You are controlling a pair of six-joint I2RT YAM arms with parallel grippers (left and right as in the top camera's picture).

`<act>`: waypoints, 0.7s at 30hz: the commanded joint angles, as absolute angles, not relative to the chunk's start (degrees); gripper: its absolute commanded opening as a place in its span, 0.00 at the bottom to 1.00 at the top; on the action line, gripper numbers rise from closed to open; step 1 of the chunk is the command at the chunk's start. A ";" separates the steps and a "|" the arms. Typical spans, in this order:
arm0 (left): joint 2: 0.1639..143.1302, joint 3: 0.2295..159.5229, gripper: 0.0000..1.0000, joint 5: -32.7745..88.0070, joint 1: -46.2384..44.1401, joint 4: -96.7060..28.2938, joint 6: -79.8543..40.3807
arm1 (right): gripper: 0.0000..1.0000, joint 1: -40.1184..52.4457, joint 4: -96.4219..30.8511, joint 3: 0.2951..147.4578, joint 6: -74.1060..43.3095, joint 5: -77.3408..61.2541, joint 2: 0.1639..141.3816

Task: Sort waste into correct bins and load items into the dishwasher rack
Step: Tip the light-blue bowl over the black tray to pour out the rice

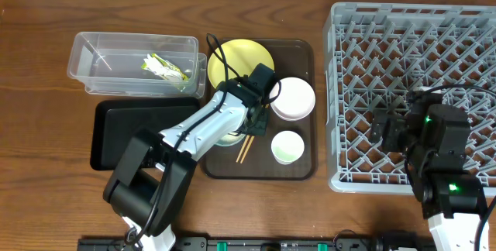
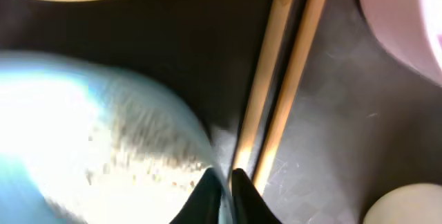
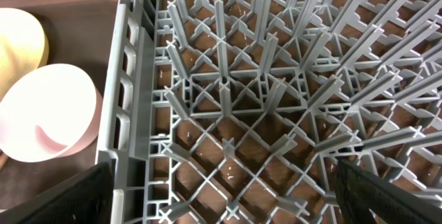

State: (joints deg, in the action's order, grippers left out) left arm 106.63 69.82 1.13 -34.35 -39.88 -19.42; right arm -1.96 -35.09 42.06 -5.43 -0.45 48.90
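Clamping speckled blue bowl [image 2: 90, 127], left end effector [image 2: 226, 182]

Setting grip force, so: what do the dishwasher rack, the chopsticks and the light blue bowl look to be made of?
The dishwasher rack looks like moulded grey plastic, matt, its thin lattice ribs and pegs formed in one piece. The chopsticks are probably wood or bamboo: pale tan with a slight sheen. The light blue bowl is smooth and glossy with strong glare. It may be ceramic or hard plastic; the blur leaves it open.
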 commanded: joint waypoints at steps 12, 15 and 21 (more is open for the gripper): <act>91.39 70.37 0.06 0.82 -33.65 -44.58 -19.07 | 0.99 -1.10 -35.18 43.29 -5.74 -0.69 48.66; 88.07 70.37 0.06 0.95 -30.94 -46.04 -19.09 | 0.99 -1.10 -35.18 43.29 -5.74 -0.69 48.66; 86.80 69.97 0.06 17.69 -19.03 -48.36 -13.39 | 0.99 -1.10 -35.27 43.29 -5.74 -0.69 48.66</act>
State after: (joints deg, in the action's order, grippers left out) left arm 86.74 69.84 7.03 -24.49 -48.01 -17.76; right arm -1.96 -35.14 42.06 -5.43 -0.45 48.90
